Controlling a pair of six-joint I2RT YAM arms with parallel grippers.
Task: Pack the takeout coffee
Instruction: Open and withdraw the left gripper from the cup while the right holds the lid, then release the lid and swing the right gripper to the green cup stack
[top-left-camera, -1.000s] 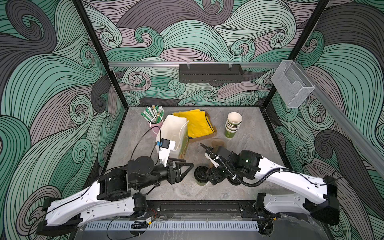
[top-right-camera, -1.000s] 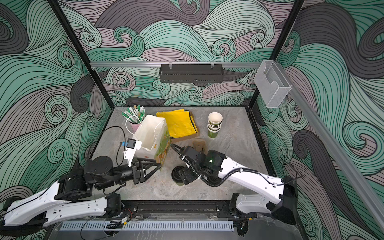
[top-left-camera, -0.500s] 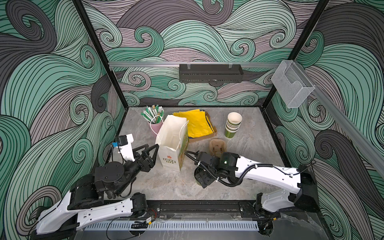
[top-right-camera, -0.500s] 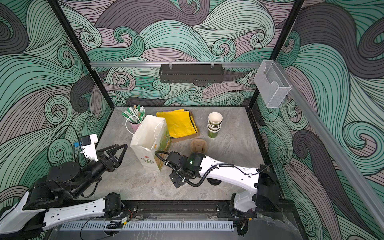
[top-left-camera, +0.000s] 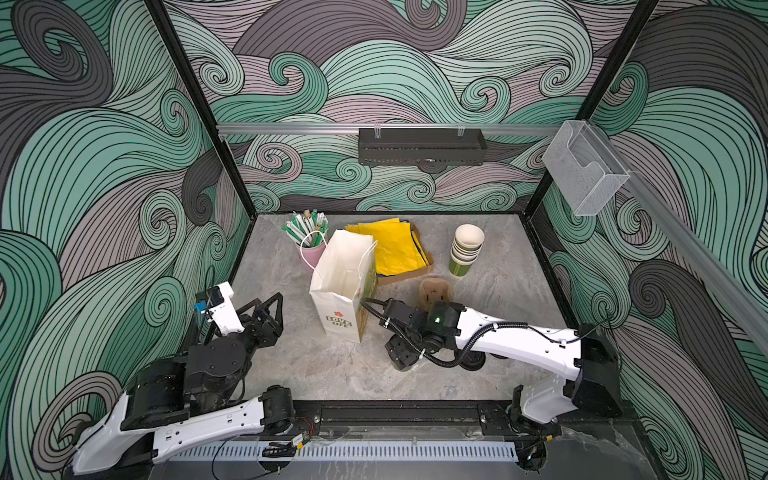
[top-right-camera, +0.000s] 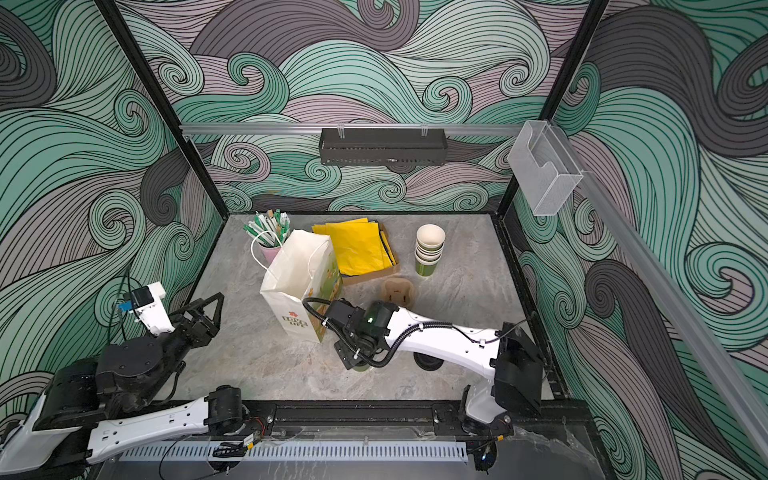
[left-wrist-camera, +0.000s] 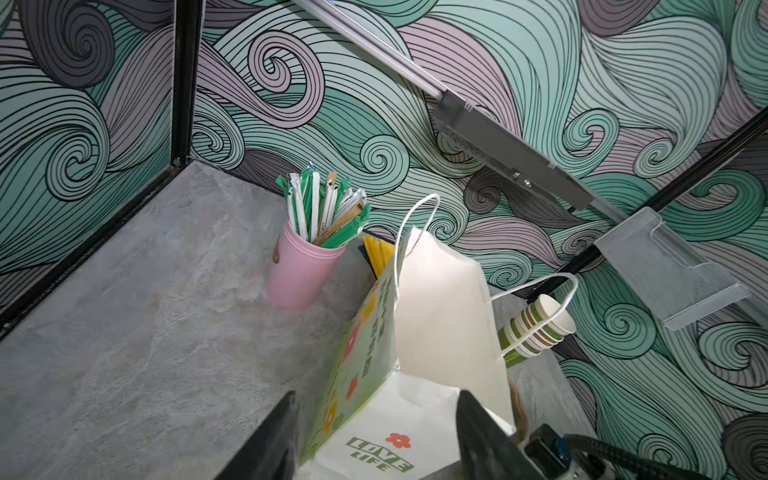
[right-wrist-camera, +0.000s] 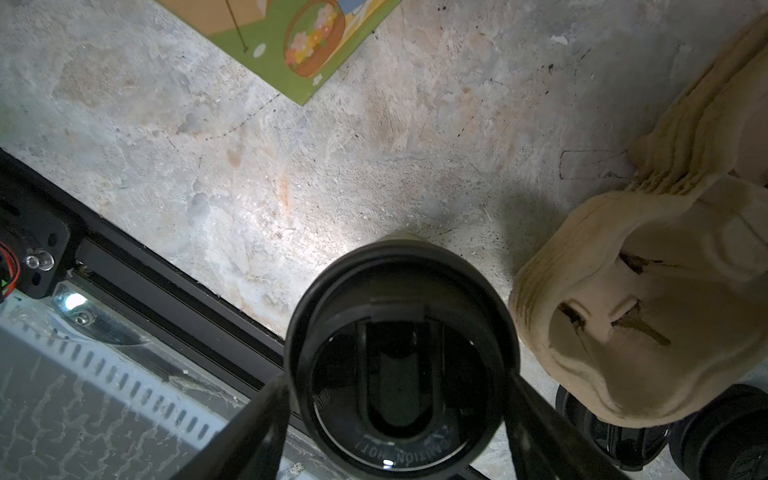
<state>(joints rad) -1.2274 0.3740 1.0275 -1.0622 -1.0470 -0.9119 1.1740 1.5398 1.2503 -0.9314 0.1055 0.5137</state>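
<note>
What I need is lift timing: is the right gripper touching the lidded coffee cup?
Cannot tell. In the right wrist view the right gripper straddles the takeout coffee, fingers meeting its rim without visible gap, perhaps overlap; top views hide it.

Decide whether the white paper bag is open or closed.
Open. The paper bag stands upright on the table, its mouth spread so the white inside shows in both top views.
</note>
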